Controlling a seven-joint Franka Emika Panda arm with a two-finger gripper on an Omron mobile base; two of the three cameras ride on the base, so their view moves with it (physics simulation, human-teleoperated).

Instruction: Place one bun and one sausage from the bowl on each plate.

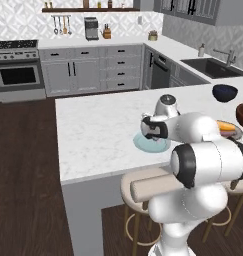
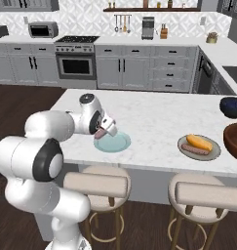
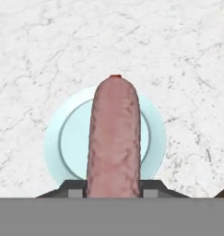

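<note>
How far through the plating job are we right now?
The grey plate already holds a bun and a sausage. The gripper holds a second sausage over the light blue plate, not yet released. Left: set it down, then add a bun from the bowl.

a home kitchen: stove, sink, grey cabinets.
</note>
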